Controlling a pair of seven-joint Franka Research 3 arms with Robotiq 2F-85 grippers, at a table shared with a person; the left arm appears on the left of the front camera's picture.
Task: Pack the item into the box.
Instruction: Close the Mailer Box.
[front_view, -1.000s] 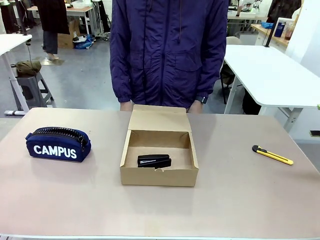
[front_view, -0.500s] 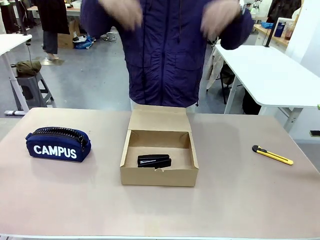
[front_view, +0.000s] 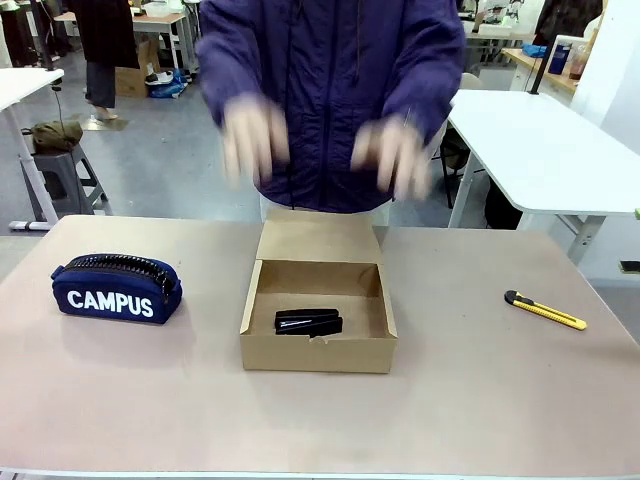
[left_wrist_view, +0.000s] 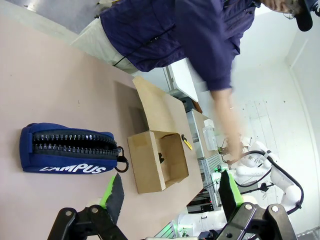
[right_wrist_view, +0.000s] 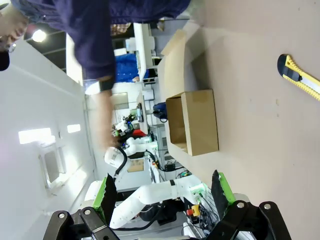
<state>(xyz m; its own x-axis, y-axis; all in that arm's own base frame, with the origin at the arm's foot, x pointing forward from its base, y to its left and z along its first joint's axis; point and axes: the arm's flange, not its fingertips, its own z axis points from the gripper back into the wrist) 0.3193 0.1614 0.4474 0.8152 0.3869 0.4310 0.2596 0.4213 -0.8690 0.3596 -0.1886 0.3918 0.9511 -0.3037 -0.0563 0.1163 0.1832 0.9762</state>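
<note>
Black stapler (front_view: 309, 322) lies inside the open box (front_view: 318, 355) on the tabletop (front_view: 480, 380).
Both the left gripper (left_wrist_view: 170, 187) and right gripper (right_wrist_view: 162, 186) gape wide, holding nothing; the person's blurred hands (front_view: 255, 140) hang above the box.

I log the left gripper (left_wrist_view: 169, 189): black fingers (left_wrist_view: 116, 197), green pads (left_wrist_view: 107, 192), round bolts (left_wrist_view: 67, 213) at the knuckles. The right gripper (right_wrist_view: 164, 189) looks the same. The person (front_view: 332, 120) wears a dark purple zip jacket (front_view: 300, 50), a dark watch (right_wrist_view: 106, 85) and pale trousers (left_wrist_view: 95, 42).
</note>
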